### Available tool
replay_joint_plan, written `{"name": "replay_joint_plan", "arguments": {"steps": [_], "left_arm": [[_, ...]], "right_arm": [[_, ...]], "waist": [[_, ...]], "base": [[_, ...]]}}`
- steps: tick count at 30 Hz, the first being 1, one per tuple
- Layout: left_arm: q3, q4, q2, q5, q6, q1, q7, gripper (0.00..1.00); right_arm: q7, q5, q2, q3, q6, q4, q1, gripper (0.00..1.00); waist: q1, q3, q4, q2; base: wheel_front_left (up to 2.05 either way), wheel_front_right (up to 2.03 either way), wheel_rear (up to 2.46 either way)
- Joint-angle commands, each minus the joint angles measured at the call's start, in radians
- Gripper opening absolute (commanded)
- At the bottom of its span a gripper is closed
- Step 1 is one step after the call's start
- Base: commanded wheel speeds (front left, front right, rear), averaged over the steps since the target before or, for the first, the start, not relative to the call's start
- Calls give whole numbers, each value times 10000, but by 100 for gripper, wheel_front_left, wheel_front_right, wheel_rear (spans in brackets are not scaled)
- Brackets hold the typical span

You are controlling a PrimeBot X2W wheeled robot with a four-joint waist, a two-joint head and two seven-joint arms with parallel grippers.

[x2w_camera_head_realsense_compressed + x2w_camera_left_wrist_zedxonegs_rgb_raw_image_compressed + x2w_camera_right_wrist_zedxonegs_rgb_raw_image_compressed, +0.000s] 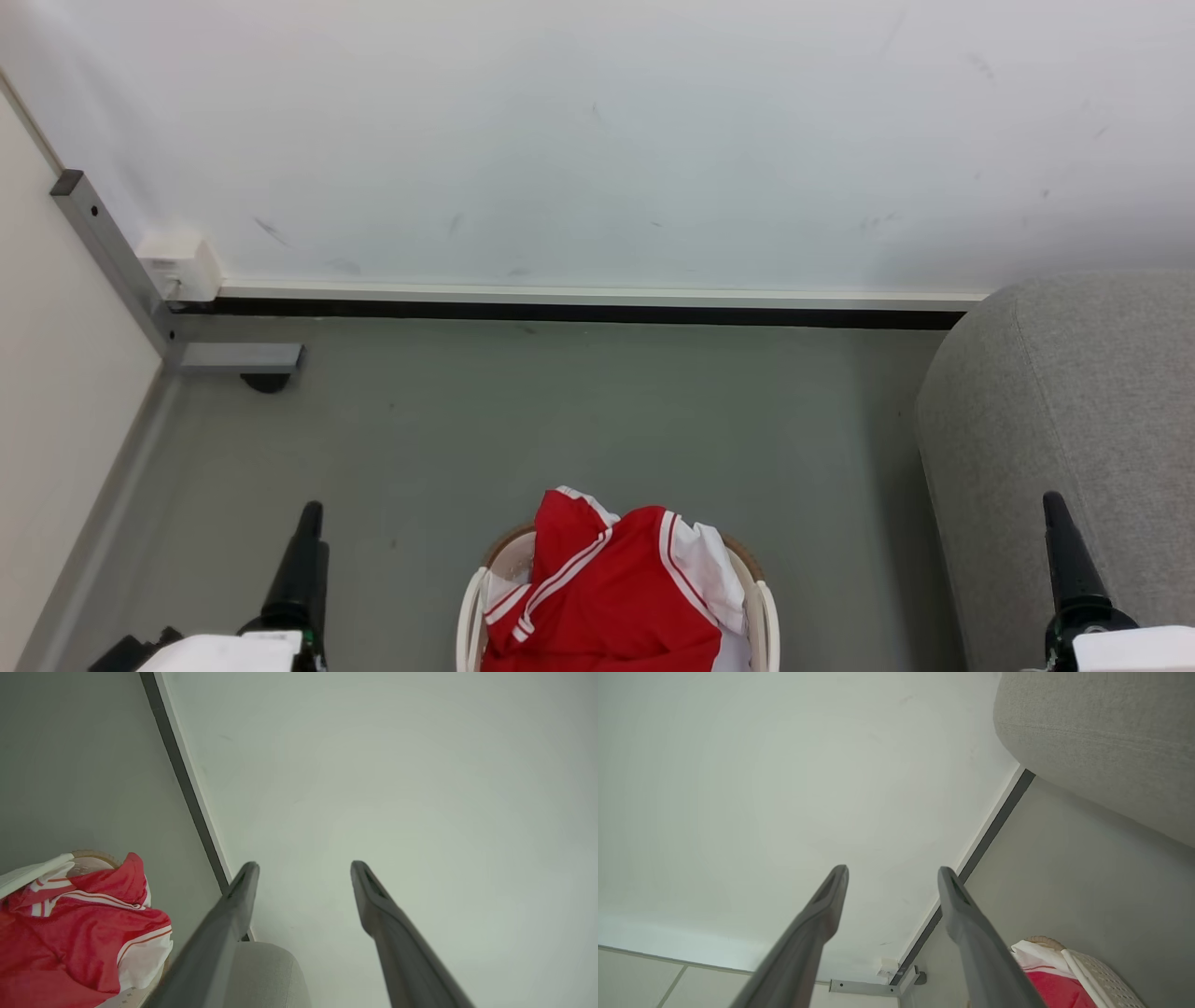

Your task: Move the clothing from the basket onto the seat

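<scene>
Clothing (607, 597), red with white panels and stripe trim, is heaped in the basket (767, 607) and piled above its rim. The basket stands on the grey floor (560, 411) between the two pincers, to the right of the left gripper (308, 523) and the left of the right gripper (1060, 523), apart from both. Left gripper is released, fingers spread with nothing between them. In the left wrist view the clothing sits low, to the left of its fingers. Right gripper is also released and empty. In the right wrist view the basket and red cloth sit low, to the right of its fingers. The grey seat (1074, 401) lies behind the right gripper in the head view, well right of the left one. A white wall (597, 140) lies beyond both sets of fingertips.
</scene>
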Motion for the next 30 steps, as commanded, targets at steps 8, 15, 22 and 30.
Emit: {"name": "replay_joint_plan", "arguments": {"steps": [8,15,22,30], "left_arm": [[-424,-447,66,2057,467,-63,-414,100],[-789,-478,71,3486,816,-29,-688,100],[-1091,-508,75,4475,1017,-10,-942,100],[-1352,-562,80,5487,1212,33,-1204,100]], "right_arm": [[-407,-2491,-222,293,-4,-543,36,100],[-680,-4099,-299,534,-5,-612,123,100],[-934,-5295,-323,686,-7,-650,219,100],[-1197,-6492,-338,836,-8,-690,275,100]], "waist": [[0,0,16,0],[0,-9,40,0],[0,-10,63,0],[0,-20,72,0]], "base": [[0,0,0],[0,0,0],[0,0,0],[0,0,0]]}}
